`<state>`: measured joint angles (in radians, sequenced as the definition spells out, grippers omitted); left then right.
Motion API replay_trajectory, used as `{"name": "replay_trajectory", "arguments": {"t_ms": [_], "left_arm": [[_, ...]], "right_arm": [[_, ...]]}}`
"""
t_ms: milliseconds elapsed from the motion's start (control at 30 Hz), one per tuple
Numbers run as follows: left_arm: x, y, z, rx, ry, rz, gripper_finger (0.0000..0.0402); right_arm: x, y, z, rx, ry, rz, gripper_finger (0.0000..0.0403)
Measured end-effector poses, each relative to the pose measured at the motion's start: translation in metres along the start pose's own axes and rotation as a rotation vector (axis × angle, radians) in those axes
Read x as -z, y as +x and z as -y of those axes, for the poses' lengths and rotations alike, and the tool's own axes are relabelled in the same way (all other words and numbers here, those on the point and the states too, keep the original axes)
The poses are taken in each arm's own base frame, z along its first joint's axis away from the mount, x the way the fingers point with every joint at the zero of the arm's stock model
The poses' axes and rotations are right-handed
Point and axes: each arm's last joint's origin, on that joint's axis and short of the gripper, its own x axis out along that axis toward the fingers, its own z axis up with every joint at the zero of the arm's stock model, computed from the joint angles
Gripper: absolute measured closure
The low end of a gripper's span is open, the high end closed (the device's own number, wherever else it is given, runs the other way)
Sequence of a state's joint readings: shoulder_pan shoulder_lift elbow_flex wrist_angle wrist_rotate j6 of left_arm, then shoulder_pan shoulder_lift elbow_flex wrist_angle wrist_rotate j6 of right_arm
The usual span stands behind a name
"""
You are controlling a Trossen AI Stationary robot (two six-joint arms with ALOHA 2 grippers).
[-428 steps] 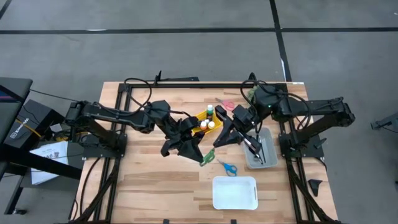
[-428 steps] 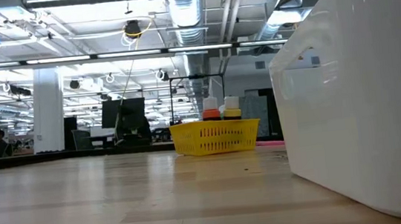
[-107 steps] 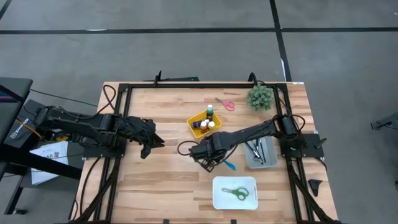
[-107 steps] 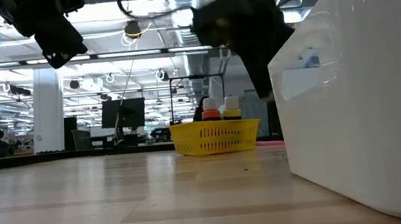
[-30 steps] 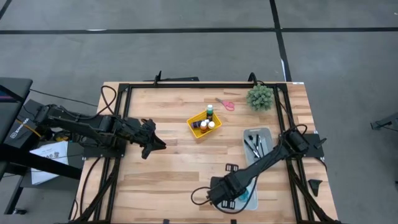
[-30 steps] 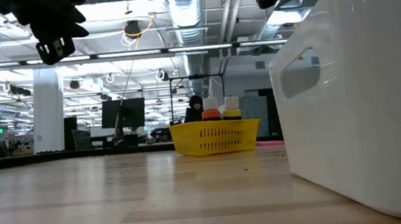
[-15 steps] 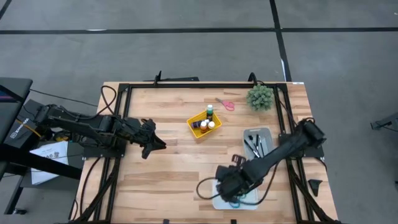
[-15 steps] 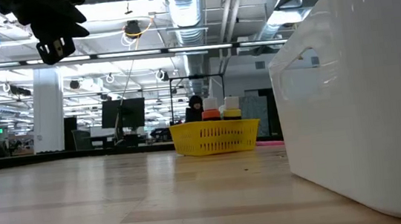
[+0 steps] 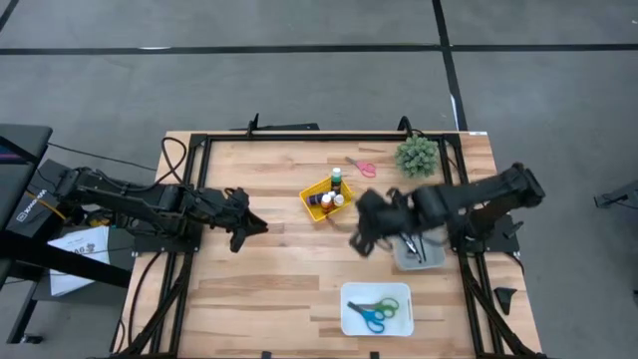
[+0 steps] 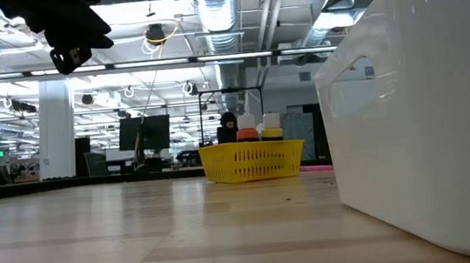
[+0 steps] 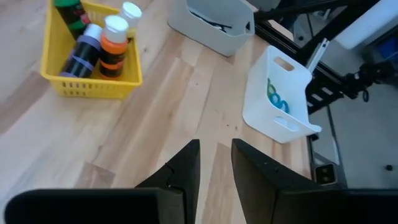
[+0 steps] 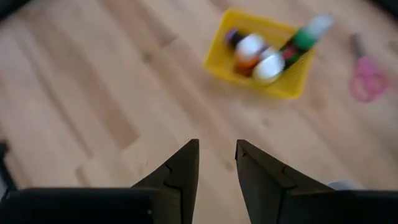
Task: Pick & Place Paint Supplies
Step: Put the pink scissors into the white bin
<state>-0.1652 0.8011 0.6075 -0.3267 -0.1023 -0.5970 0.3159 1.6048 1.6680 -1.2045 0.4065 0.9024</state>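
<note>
We find the right gripper point(image 9: 361, 235) empty above bare table point(image 9: 269, 289) beside the yellow basket point(image 9: 317, 204), fingers point(image 12: 180, 168) parted by a narrow gap; the left gripper point(image 9: 247, 227) waits at the left, likewise slightly parted and holding nothing. The paint bottles point(image 11: 99, 46), white-capped in green, purple, orange and yellow, are in that basket. Dark brushes point(image 9: 412, 239) lie in the grey tray point(image 9: 427, 212), partly hidden by the right arm.

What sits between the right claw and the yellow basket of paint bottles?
Nothing: in the right wrist view only bare wood separates the right claw from the yellow basket; the high view agrees.
</note>
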Motion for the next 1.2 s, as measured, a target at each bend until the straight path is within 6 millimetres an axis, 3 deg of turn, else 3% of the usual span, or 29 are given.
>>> {"name": "replay_trajectory", "arguments": {"t_ms": [300, 667, 900, 1200], "left_arm": [[0.0, 0.0, -0.001, -0.016, 0.043, 0.01, 0.0316], [-0.004, 0.0, -0.001, -0.067, 0.101, 0.072, 0.0316], [-0.016, 0.0, -0.002, -0.07, 0.089, 0.179, 0.0316], [-0.035, -0.003, -0.01, -0.118, -0.039, 0.369, 0.0316]], "right_arm": [[-0.06, 0.018, 0.065, 0.088, 0.163, 0.058, 0.0301], [-0.1, 0.049, 0.133, 0.129, 0.245, -0.023, 0.0301], [-0.108, 0.087, 0.176, 0.033, 0.1, -0.266, 0.0301], [-0.114, 0.142, 0.226, 0.059, -0.018, -0.413, 0.0301]]}}
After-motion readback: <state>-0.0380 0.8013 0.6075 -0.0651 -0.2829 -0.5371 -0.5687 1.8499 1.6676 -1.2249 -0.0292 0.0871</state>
